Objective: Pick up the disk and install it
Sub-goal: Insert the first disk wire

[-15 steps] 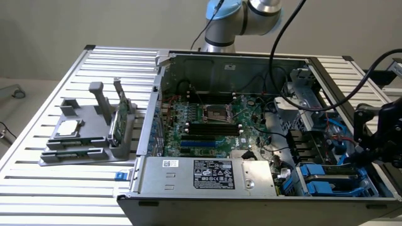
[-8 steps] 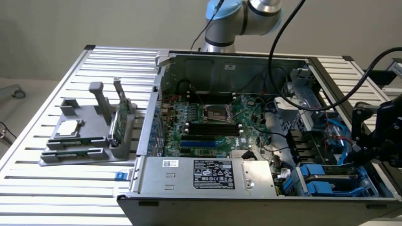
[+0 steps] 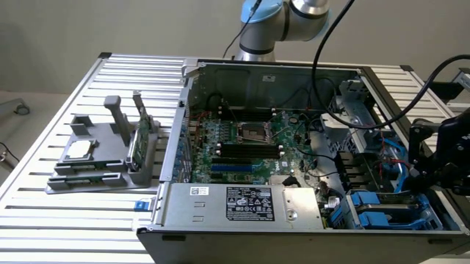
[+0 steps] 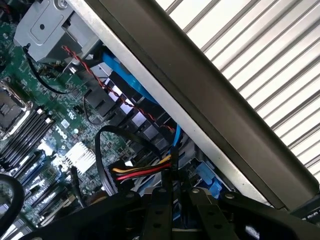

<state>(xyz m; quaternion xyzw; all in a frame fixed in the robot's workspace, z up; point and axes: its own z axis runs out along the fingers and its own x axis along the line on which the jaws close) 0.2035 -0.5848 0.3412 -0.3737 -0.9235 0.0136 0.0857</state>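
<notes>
1. The gripper hangs over one corner of the open computer box. The blue holders sit right under it.
2. Its fingers stand close together with only a thin gap. I think they pinch the cable with the red and yellow wires. The grip is partly hidden, so I am not fully sure.
3. As far as I can see, no disk hangs below the gripper. The blue parts there belong to the bay and its holders.
4. The job in hand looks like setting the disk into its slot. To do that well, the disk should go straight down, not tilted, so its blue frame meets the slot evenly.
5. The red and yellow wires lie between the fingers. They could catch on the bay, so a slow move is best.
6. The box's metal wall runs close beside the gripper. It should not be bumped.
7. The grey tray is far from the gripper and out of the way.
</notes>
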